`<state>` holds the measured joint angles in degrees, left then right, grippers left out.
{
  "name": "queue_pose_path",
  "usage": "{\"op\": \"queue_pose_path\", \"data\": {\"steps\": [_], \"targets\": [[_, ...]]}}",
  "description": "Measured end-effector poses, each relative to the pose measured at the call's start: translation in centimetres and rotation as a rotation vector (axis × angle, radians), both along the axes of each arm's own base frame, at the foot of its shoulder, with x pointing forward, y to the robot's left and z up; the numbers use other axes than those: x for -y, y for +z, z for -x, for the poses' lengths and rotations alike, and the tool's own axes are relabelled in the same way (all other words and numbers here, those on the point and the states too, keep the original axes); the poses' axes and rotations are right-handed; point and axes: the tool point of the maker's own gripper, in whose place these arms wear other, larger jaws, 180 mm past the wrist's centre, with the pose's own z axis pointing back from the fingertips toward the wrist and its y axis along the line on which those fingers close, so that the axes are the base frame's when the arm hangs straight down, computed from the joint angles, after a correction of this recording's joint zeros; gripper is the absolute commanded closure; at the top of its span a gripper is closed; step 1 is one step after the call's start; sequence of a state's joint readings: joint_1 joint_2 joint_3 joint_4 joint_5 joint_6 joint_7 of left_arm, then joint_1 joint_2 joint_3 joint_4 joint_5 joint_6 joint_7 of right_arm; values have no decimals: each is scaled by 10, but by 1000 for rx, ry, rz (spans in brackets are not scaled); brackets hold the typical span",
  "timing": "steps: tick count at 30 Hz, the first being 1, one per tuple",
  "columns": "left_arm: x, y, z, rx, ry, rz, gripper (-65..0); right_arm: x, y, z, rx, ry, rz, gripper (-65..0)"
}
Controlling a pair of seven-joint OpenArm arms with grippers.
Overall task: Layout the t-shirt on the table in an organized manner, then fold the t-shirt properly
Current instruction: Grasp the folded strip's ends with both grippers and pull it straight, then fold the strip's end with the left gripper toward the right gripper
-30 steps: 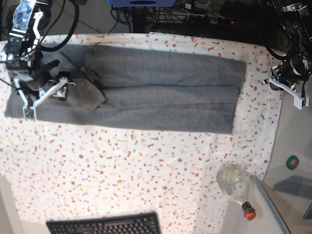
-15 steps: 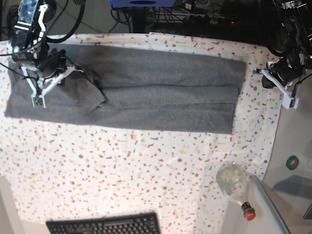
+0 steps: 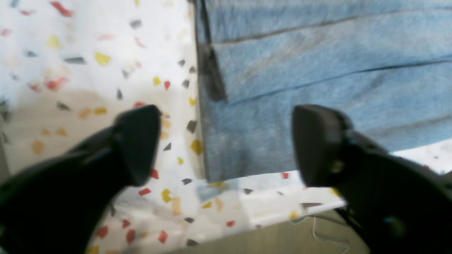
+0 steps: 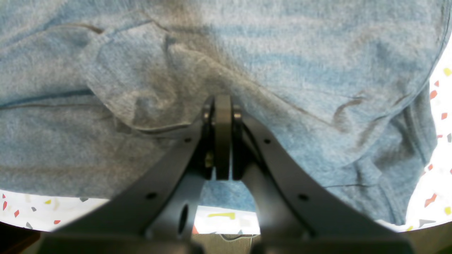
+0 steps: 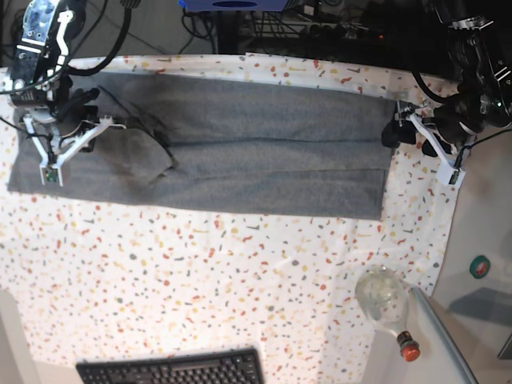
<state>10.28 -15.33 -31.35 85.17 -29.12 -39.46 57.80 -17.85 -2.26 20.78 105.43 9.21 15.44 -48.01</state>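
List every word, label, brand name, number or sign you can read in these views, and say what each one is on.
None can be read.
t-shirt: plain grey, no print in any view.
table: speckled cloth, flecks only, no lettering.
keyboard: key legends too small to read.
bottle: clear with a red cap, no legible label.
round green item on the side ledge: any marking is too small to make out.

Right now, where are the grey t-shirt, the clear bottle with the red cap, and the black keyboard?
Heather-grey knit t-shirt [image 5: 264,152]: base view, middle of the folded body.
Clear bottle with red cap [image 5: 382,298]: base view, on its round glass body.
Black keyboard [image 5: 172,370]: base view, on the keys at the bottom edge.
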Motion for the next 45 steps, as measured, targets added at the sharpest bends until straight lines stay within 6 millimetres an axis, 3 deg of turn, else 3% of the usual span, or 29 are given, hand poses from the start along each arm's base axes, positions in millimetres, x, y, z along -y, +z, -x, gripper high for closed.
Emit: {"op": "queue_pose_path", "data": {"steps": [6,10,15,22,24,31,36,43,45], "targets": [[0,-20,-11,4,68,86,-640,7,2,-1,2,4,19,0],[14,-42,-4,-33,53,123,-640,6,1,0,1,4,17,0],[29,-45,-9,-26,34,167,-640,7,2,-1,2,4,16,0],[30,-46,-10,-18,44,187,-627,7,2,-1,2,4,16,0],[29,-47,-11,-25,42,182,-550,7,2,-1,2,4,16,0],[29,-61,-15,-68,82,230,-16,7,2,-1,2,4,16,0],[25,-59,-22,-56,84,235,0,6,1,-1,2,4,15,0],[-42,-27,-40,81,110,77,0,12,2,0,-1,10,32,0],[-50,-12,-40,115,84,32,0,14,2,0,-2,10,40,0]]}}
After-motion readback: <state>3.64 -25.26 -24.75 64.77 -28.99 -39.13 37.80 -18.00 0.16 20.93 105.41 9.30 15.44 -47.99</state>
